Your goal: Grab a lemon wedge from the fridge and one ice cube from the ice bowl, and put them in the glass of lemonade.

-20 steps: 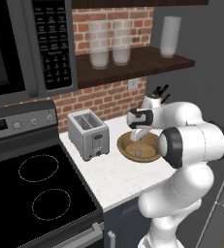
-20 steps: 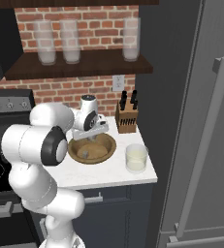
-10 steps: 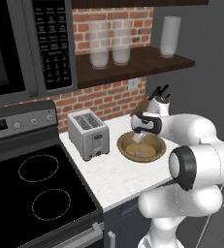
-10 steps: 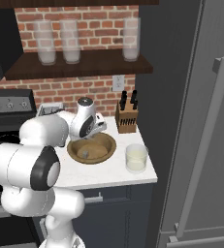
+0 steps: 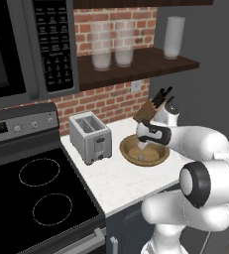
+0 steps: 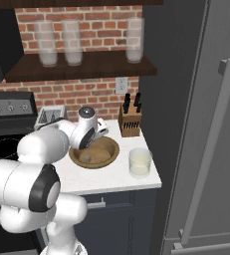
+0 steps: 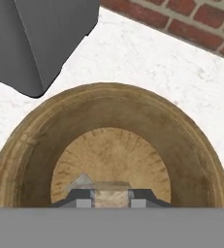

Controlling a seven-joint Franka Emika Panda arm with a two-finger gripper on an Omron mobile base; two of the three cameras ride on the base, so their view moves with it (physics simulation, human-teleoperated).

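Ice cube (image 7: pixel 111 193) sat half cut off at bottom centre, clamped between the gripper's (image 7: pixel 111 199) fingertips over the ice bowl (image 7: pixel 31 140).

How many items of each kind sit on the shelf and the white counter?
Frosted glasses on shelf: 3
Toaster: 1
Ice bowl: 1
Knife block: 1
Glass of lemonade: 1
Total: 7

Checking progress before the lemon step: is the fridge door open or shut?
Shut. In the right base view the fridge shows a flush dark door with its bar handle; no shelved interior is visible.
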